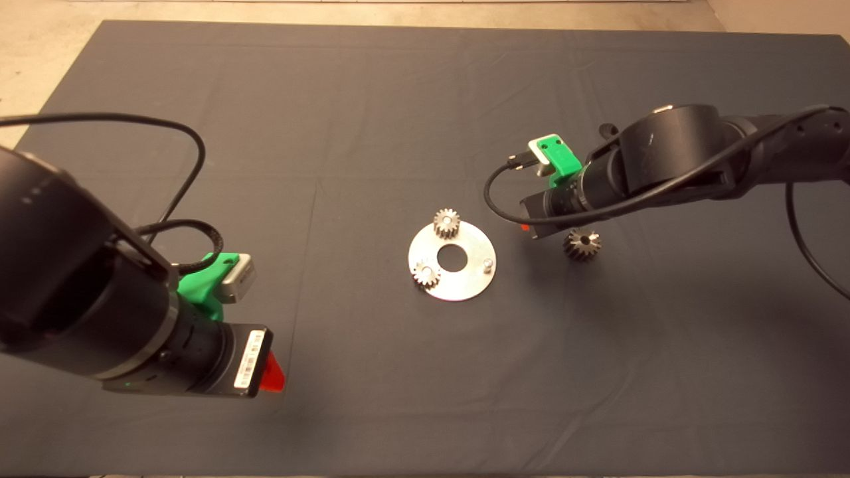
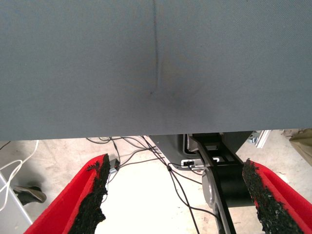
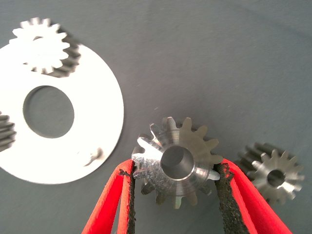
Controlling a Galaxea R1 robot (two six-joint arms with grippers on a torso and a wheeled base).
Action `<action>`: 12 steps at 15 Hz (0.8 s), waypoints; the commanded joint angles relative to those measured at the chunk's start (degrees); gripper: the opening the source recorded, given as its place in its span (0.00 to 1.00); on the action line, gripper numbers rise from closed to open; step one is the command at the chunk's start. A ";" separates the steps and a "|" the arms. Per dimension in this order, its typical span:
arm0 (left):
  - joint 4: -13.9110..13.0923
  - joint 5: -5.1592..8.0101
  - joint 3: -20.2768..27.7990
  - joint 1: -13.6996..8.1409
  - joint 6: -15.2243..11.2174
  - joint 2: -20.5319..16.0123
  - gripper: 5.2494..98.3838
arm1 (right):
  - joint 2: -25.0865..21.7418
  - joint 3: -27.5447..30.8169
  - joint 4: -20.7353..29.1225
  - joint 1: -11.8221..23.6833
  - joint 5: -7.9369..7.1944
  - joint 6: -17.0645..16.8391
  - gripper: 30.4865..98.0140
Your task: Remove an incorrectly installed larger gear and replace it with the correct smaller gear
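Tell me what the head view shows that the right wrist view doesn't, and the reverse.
Only the head view: the left gripper, parked at lower left, and both arms.
Only the right wrist view: the right gripper shut on a held gear, which the arm hides from above.
Both: the plate with its bare pin, the two pinions on it, and the loose gear lying on the mat beside the plate.
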 commanded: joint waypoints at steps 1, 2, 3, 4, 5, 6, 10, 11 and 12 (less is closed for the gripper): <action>0.59 7.57 0.03 -0.81 -0.21 -3.08 0.68 | 3.00 2.44 8.53 2.86 -7.31 1.56 0.06; 1.03 7.57 0.03 -0.81 -0.21 -3.25 0.68 | 3.89 2.36 8.86 2.86 -7.31 1.55 0.06; 1.20 7.57 0.03 -0.81 -0.21 -3.25 0.68 | 4.68 2.31 9.66 2.95 -7.28 1.64 0.06; 1.38 7.57 0.03 -0.81 -0.21 -3.25 0.68 | 5.68 2.07 11.21 2.95 -6.78 1.64 0.06; 1.38 7.57 0.11 -0.81 -0.21 -3.25 0.68 | 6.93 2.00 12.47 2.95 -6.44 1.71 0.06; 1.38 7.57 0.12 -0.81 -0.21 -3.34 0.68 | 8.32 2.18 12.62 2.86 -6.36 1.64 0.06; 2.52 7.57 0.12 -0.80 -0.19 -4.13 0.68 | 9.51 2.61 11.85 2.50 -6.72 1.46 0.06; 2.52 7.57 0.20 -0.73 -0.12 -4.39 0.68 | 9.52 2.44 10.47 2.42 -6.88 1.46 0.05; 2.58 7.57 0.35 -0.78 -0.03 -4.57 0.68 | 9.61 2.48 9.27 2.42 -6.97 1.60 0.05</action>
